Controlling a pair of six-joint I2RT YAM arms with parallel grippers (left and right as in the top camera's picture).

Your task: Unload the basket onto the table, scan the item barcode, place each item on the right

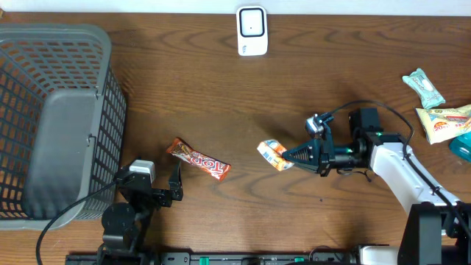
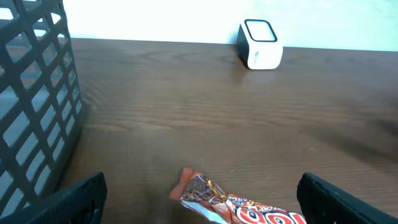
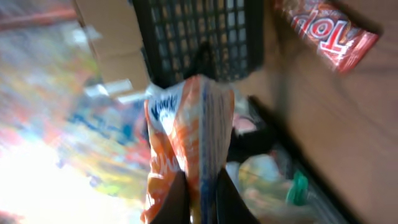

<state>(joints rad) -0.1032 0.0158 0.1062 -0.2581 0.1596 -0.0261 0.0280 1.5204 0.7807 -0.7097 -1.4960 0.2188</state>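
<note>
Pinched between the closed fingers of my right end effector [image 3: 200, 186], an orange-and-white snack packet [image 3: 186, 137] hangs clear of the wooden tabletop [image 1: 184, 88], near its middle and well apart from the white barcode scanner [image 1: 251, 31] at the far edge. I grip it by one end, apparently at or near the sealed seam.

I judge the packet light, soft and crinkly, with slick film that could twist or slide in a narrow pinch. The contents may crush, so the flat end seam is the sound place to hold it, leaving both faces free to turn toward the scanner. No barcode is visible.

A blue word on a white patch of the packet is too blurred to read.

My left end effector [image 2: 200, 186] stands fully open and holds nothing, with a red candy bar [image 1: 200, 160] lying between and just ahead of its fingers. The bar's wrapper carries bold lettering beginning "TOP".

A dark mesh basket [image 1: 110, 125] sits at the left. Three more wrapped snacks [image 1: 441, 121] lie at the right edge, their print illegible.
</note>
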